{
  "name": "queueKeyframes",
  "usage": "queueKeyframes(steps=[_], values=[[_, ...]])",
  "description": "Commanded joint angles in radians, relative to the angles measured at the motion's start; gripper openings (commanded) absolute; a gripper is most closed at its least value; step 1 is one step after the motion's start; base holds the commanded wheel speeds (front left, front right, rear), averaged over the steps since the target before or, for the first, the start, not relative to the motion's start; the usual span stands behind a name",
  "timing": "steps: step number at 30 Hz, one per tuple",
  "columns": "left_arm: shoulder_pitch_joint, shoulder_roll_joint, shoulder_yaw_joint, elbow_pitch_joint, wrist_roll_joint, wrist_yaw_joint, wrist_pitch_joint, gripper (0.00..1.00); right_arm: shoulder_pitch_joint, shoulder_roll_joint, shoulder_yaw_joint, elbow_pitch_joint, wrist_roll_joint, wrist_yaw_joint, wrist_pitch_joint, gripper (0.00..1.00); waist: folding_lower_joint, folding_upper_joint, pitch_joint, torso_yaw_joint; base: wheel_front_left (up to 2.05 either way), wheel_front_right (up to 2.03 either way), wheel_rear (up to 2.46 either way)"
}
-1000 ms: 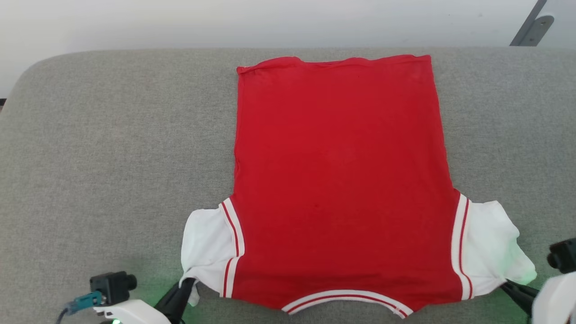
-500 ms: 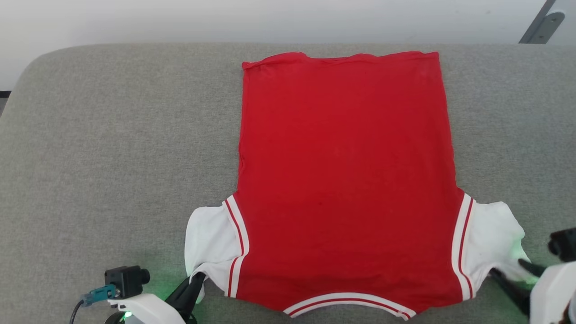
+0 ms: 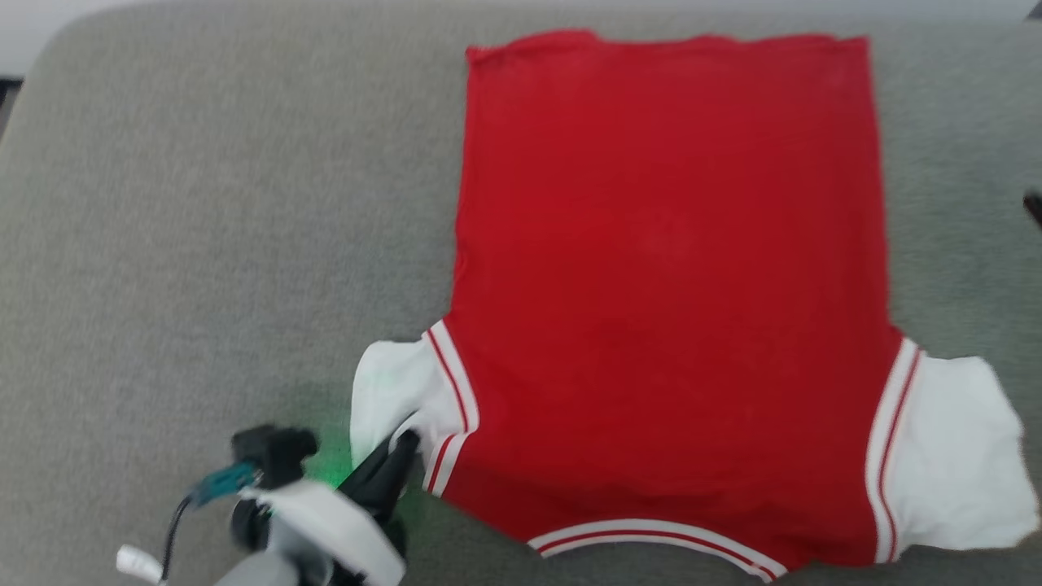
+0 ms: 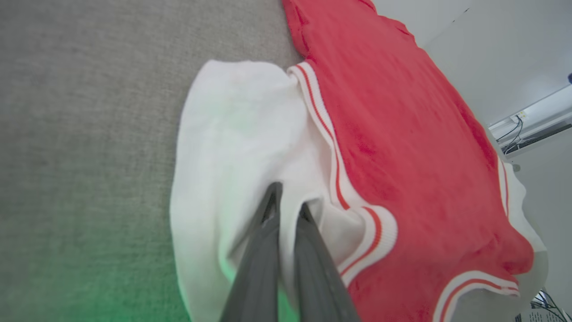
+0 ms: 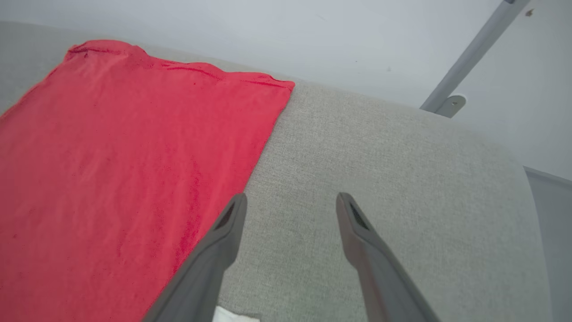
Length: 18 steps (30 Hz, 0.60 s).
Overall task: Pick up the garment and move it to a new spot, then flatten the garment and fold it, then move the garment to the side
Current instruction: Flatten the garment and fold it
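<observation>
R pincer (image 5: 291, 199) now off blurry garment (image 3: 667, 285)

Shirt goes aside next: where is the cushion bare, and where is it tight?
Widest bare patch: grey cushion between the garment and the cushion's rounded left end. A narrower strip lies right of the red body, under the open right gripper. Crowded: the near-left corner, where the left gripper pinches the white sleeve.
</observation>
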Motion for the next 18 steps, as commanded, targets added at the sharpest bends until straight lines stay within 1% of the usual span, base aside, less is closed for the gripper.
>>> queueKeyframes(steps=[1, 3, 4, 7, 8, 13, 18], values=[[-0.024, -0.008, -0.005, -0.01, 0.012, -0.004, 0.001, 0.0, -0.032, 0.0, 0.014, 0.021, -0.014, 0.0, 0.014, 1.0, 0.0, 0.0, 0.046, 0.033, 0.0, 0.0, 0.0], [-0.053, -0.021, -0.016, -0.027, 0.034, -0.004, 0.005, 0.0, -0.156, -0.008, 0.06, 0.093, -0.045, -0.001, 0.05, 1.0, 0.0, 0.0, 0.081, 0.063, 0.0, 0.0, 0.0], [-0.075, -0.031, -0.026, -0.046, 0.056, -0.002, 0.007, 0.0, -0.264, -0.015, 0.123, 0.168, -0.083, 0.0, 0.082, 1.0, 0.0, 0.0, 0.113, 0.09, 0.0, 0.0, 0.0], [-0.106, -0.05, -0.04, -0.087, 0.081, 0.001, 0.007, 0.0, -0.408, -0.003, 0.189, 0.305, -0.111, 0.0, 0.127, 1.0, 0.0, 0.0, 0.152, 0.132, 0.0, 0.0, 0.0], [-0.112, -0.057, -0.043, -0.104, 0.088, 0.002, 0.006, 0.0, -0.452, -0.009, 0.204, 0.348, -0.124, -0.001, 0.143, 1.0, 0.0, 0.0, 0.167, 0.15, 0.0, 0.0, 0.0], [-0.119, -0.076, -0.047, -0.198, 0.126, 0.023, 0.002, 0.0, -0.634, -0.011, 0.223, 0.553, -0.168, 0.0, 0.174, 1.0, 0.0, 0.0, 0.225, 0.223, 0.0, 0.0, 0.0], [-0.103, -0.072, -0.061, -0.291, 0.149, 0.034, 0.006, 0.0, -0.748, -0.013, 0.237, 0.692, -0.199, 0.0, 0.207, 1.0, 0.0, 0.0, 0.269, 0.274, 0.0, 0.0, 0.0]])
